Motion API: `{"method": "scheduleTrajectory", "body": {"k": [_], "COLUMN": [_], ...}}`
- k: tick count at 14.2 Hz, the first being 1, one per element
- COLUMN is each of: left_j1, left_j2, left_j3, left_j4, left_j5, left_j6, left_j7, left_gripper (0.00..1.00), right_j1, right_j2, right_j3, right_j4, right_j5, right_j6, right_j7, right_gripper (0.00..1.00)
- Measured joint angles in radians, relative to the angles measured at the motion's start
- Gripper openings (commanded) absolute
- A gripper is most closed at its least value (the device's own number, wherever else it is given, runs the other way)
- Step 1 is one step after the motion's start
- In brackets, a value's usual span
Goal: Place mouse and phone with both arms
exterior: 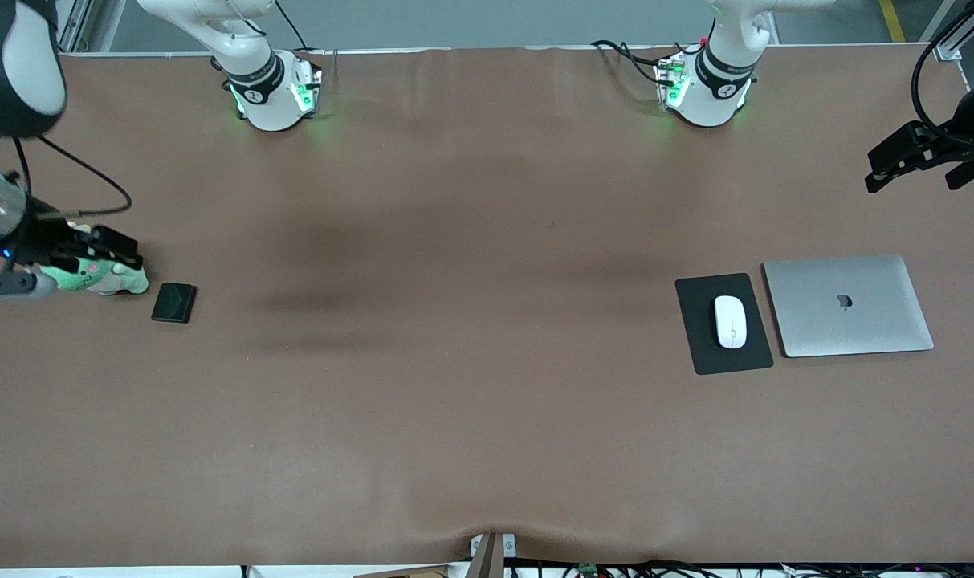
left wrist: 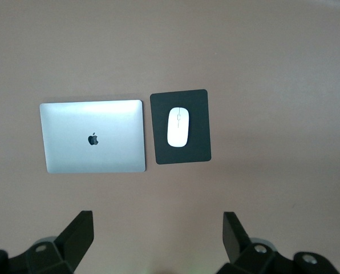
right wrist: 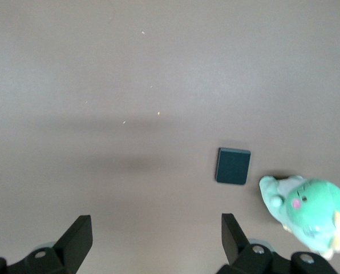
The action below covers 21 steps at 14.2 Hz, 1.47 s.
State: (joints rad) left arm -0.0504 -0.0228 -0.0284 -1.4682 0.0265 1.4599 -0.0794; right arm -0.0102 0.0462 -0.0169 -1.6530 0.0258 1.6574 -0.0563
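Observation:
The white mouse (exterior: 730,321) lies on a black mouse pad (exterior: 707,357) toward the left arm's end of the table; the left wrist view shows it too (left wrist: 178,127). The small black phone (exterior: 173,303) lies flat on the table toward the right arm's end, and also shows in the right wrist view (right wrist: 233,166). My left gripper (exterior: 916,164) hangs open and empty in the air near the table's end, with the mouse ahead of it (left wrist: 158,228). My right gripper (exterior: 101,247) (right wrist: 157,228) is open and empty, up over the table's other end beside the phone.
A closed silver laptop (exterior: 848,305) lies beside the mouse pad, toward the table's end (left wrist: 93,137). A green plush toy (exterior: 109,281) sits beside the phone under my right gripper (right wrist: 307,211). The brown table (exterior: 470,361) stretches between the two groups.

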Motion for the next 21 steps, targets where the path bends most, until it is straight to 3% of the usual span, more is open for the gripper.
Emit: {"method": "scheduleTrajectory", "body": {"k": [7,21], "left_j1": [0.000,0.001], "left_j2": [0.002,0.003], "left_j3": [0.000,0.001], "left_j4": [0.000,-0.001], "left_j5": [0.000,0.000], "left_j6": [0.000,-0.038], "left_j7": [0.001,-0.014], "left_gripper": [1.00,1.00], "right_j1": [0.006,0.004], "right_j2": [-0.041,-0.035], "right_j3": [-0.032,-0.038], "right_j4": [0.155,0.156], "right_j5": [0.000,-0.001], "right_j6": [-0.223,-0.213], "right_j7": [0.030,0.035], "right_gripper": [1.00,1.00]}}
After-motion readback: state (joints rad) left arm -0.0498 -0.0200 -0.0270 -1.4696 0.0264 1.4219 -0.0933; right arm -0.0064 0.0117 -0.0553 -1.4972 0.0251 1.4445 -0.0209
